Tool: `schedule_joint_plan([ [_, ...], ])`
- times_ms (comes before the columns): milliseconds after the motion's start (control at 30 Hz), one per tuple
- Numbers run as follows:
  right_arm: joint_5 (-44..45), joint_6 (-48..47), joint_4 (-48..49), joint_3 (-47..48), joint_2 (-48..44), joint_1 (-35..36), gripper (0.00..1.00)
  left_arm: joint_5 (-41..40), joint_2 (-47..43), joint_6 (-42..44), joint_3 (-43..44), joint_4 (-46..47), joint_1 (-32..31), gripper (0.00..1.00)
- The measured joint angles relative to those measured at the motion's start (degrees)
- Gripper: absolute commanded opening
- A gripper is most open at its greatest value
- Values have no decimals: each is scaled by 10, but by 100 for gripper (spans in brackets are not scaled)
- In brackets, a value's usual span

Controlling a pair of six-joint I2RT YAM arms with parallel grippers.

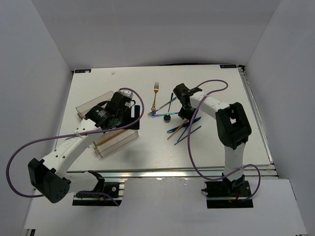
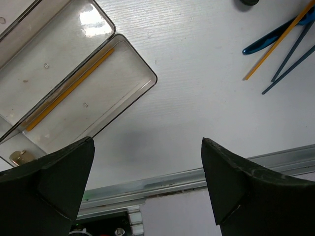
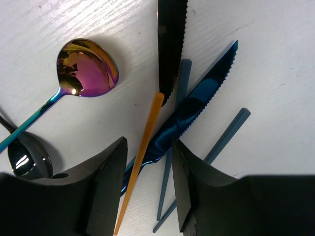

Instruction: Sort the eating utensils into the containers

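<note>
Looking down on a white table, the overhead view shows a clear plastic organiser tray lying at an angle, with the left gripper above it. Its two black fingers are spread wide with nothing between them. One long compartment of the tray holds a single gold stick, lying lengthwise. To the right of the tray and well apart from it, the other utensils lie in a loose heap on the table. The right gripper is low over that heap, its fingers a little apart. They straddle an orange-gold stick and the handle end of a shiny blue serrated knife; whether they touch either one cannot be told. The tip of a black serrated knife meets the far end of the orange-gold stick. Two slim blue-grey sticks lie alongside the blue knife, one passing beneath it. On the side of the heap nearer the tray rest an iridescent purple-and-gold spoon and a black spoon. A gold fork lies right of the tray and beyond the heap, toward the table's far edge.
</note>
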Motion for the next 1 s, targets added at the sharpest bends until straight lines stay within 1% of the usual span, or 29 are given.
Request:
schedule_joint_plan([
  [200, 2, 5, -1, 16, 32, 0, 46, 6, -4, 11, -13, -8, 0, 98],
  [333, 5, 11, -4, 30, 44, 0, 45, 7, -4, 17, -22, -13, 0, 98],
  [400, 5, 14, -3, 33, 46, 0, 37, 7, -4, 21, -24, -16, 0, 98],
  [467, 3, 17, -2, 36, 50, 0, 36, 8, -4, 24, -25, -17, 0, 98],
  [500, 3, 19, -1, 38, 55, 0, 32, 8, -4, 26, -25, -17, 0, 98],
  [533, 3, 20, -1, 39, 58, 0, 32, 8, -4, 27, -25, -17, 0, 98],
  [567, 1, 21, 0, 42, 59, 0, 30, 8, -4, 28, -26, -17, 0, 98],
  [600, 0, 23, 0, 43, 60, 0, 25, 8, -4, 30, -26, -18, 0, 98],
  [867, -4, 33, 0, 45, 62, 0, 19, 8, -4, 39, -28, -18, 0, 98],
  [900, -5, 34, 0, 45, 62, 0, 12, 8, -4, 40, -29, -18, 0, 98],
  [1000, -12, 37, 1, 45, 63, 0, 0, 7, -4, 43, -31, -19, 0, 98],
])
